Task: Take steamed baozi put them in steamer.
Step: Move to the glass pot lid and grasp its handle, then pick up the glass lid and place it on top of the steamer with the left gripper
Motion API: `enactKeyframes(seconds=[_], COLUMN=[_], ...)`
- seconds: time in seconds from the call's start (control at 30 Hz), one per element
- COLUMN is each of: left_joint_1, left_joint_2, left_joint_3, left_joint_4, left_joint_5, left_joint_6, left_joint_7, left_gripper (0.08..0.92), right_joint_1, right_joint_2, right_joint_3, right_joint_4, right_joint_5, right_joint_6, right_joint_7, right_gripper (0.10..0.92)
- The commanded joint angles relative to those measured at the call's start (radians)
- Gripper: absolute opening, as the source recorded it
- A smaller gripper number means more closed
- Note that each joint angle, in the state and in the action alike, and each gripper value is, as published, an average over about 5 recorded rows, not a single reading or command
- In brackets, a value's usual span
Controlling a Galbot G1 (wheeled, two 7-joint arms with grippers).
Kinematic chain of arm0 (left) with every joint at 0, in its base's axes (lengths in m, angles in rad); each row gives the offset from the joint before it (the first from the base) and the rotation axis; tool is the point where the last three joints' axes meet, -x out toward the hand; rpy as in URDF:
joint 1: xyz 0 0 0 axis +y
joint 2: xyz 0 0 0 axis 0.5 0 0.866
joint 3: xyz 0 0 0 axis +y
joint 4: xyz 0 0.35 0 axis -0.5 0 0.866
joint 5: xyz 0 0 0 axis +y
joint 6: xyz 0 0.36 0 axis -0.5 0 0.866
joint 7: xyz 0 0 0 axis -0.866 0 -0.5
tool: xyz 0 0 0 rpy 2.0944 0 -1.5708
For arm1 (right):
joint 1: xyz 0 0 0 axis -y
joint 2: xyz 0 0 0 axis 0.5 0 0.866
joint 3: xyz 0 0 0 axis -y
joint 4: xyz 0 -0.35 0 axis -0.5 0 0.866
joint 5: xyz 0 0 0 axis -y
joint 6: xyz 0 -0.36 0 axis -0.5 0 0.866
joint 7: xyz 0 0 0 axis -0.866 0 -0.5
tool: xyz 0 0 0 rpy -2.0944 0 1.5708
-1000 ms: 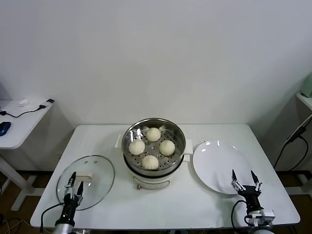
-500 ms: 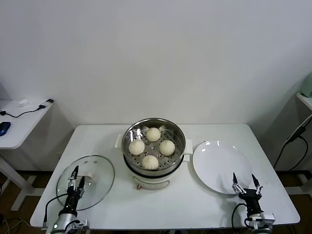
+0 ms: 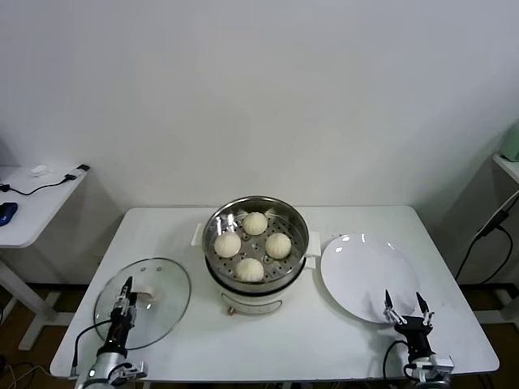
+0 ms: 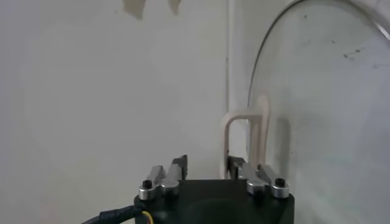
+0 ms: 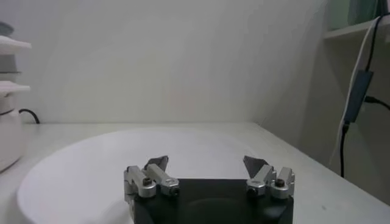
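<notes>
Right claw [image 3: 404, 303] spread wide and empty over the plate [image 3: 357, 267]; left claw [image 3: 125, 288] narrow, empty above the lid [image 3: 162, 304].

Cream-white baozi [image 3: 250, 269] — shiny perforated steamer [image 3: 217, 275]

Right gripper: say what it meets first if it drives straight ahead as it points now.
Probably the white plate: the right gripper, open, points across it just above its surface; a level path may clear it.
</notes>
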Motion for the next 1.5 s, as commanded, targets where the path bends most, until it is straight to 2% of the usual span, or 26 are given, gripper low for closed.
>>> enactKeyframes(seconds=[0.03,0.27,0.43,0.6,0.8,0.93,1.03,1.23,1.33,1.5], left_joint_1=[-0.023,-0.031,0.011,0.108,0.183,0.168,0.129,0.02,-0.03,-0.097], left_joint_2=[0.007,0.016,0.022,0.057,0.111,0.132,0.141,0.126,0.099,0.015], left_joint_3=[0.004,0.003,-0.001,-0.001,-0.013,-0.008,0.023,0.153,0.251,0.431], left_joint_4=[0.072,0.095,-0.017,-0.268,-0.565,-0.687,-0.735,-0.766,-0.774,-0.766], left_joint_5=[0.011,0.022,0.0,-0.098,-0.224,-0.226,-0.193,-0.088,-0.029,0.088], left_joint_6=[-0.025,-0.044,-0.025,0.085,0.396,0.554,0.641,0.721,0.75,0.774], left_joint_7=[-0.05,-0.065,-0.051,0.076,0.313,0.442,0.503,0.558,0.579,0.619], left_gripper=[0.432,0.233,0.133,0.129,0.129,0.129,0.129,0.129,0.129,0.129], right_joint_1=[-0.003,-0.015,-0.019,-0.022,-0.025,-0.024,-0.024,-0.024,-0.028,-0.032], right_joint_2=[0.004,0.01,0.012,0.011,0.011,0.011,0.014,0.025,0.031,0.038], right_joint_3=[0.001,0.003,0.005,0.005,0.006,0.008,0.009,0.008,0.007,0.005], right_joint_4=[-0.004,0.005,0.012,0.021,0.036,0.045,0.056,0.088,0.104,0.118], right_joint_5=[-0.007,-0.011,-0.013,-0.021,-0.046,-0.065,-0.085,-0.122,-0.137,-0.148], right_joint_6=[0.002,0.003,0.0,-0.008,-0.043,-0.072,-0.089,-0.106,-0.111,-0.116], right_joint_7=[-0.001,-0.003,-0.004,-0.004,0.006,0.017,0.023,0.027,0.026,0.022], right_gripper=[0.823,0.823,0.823,0.823,0.823,0.823,0.823,0.823,0.823,0.823])
